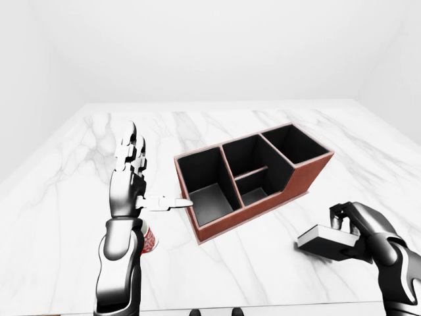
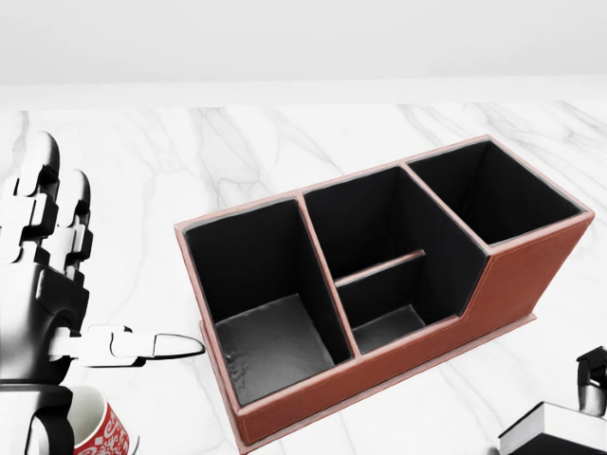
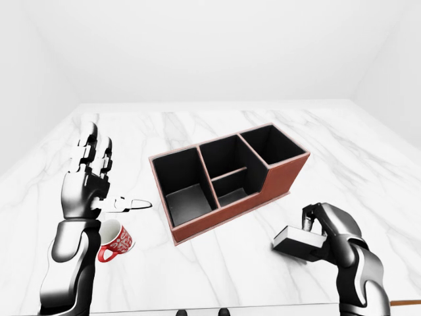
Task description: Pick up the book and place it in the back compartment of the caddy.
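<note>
Nearby, mug (image 3: pixel 116 241) beside caddy (image 3: pixel 227 180)

A red-patterned mug (image 3: pixel 117 241) stands on the marble table (image 3: pixel 217 270).

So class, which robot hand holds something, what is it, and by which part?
The right robot hand grips the book by its right end; the left robot hand holds nothing.

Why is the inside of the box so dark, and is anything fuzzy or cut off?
In the head view, the caddy has black lining, with a faint shine only on two compartment floors; nothing looks fuzzy, but the book is cut off at the bottom right corner. In the right-eye view, the light is even and soft, shadows are faint, and the right hand and mug look sharp.
</note>
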Tool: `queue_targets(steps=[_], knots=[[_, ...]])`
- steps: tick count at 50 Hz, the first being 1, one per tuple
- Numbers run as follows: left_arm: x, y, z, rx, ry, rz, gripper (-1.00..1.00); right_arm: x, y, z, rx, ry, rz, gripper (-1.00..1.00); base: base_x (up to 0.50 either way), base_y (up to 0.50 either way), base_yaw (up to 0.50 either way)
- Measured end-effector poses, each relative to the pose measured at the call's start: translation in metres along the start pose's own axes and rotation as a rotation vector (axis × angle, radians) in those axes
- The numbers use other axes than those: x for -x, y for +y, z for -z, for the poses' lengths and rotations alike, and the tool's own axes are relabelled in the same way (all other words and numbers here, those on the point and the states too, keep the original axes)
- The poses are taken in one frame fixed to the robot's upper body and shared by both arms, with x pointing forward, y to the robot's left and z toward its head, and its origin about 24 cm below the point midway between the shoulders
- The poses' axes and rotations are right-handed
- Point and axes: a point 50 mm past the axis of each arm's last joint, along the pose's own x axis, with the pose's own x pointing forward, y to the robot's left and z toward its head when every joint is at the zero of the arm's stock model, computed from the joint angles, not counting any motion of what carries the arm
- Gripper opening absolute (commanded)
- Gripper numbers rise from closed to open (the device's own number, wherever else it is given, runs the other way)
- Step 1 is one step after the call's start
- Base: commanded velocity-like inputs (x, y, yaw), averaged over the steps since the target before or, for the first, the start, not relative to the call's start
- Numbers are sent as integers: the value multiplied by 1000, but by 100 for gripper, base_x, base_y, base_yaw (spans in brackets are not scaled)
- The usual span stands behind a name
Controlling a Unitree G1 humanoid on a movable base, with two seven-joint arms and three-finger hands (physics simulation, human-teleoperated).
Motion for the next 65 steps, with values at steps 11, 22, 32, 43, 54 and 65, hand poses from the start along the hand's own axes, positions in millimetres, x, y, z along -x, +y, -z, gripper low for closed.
queue_targets(steps=[11, 22, 32, 43, 54, 65], knots=[[0, 0, 0, 0, 2, 0, 100, 6, -17, -16, -6, -62, 35, -100, 0, 0, 0], [1, 0, 1, 0, 5, 0, 100, 11, -38, -40, 17, -154, 72, -100, 0, 0, 0], [1, 0, 1, 0, 7, 1, 100, 14, -56, -65, 68, -242, 97, -100, 0, 0, 0], [1, -1, 2, -1, 8, 2, 100, 18, -72, -91, 120, -323, 120, -100, 0, 0, 0], [1, -1, 2, 0, 11, 3, 100, 20, -84, -112, 140, -379, 151, -100, 0, 0, 0], [1, -1, 2, 0, 11, 3, 100, 20, -95, -128, 141, -419, 192, -100, 0, 0, 0]])
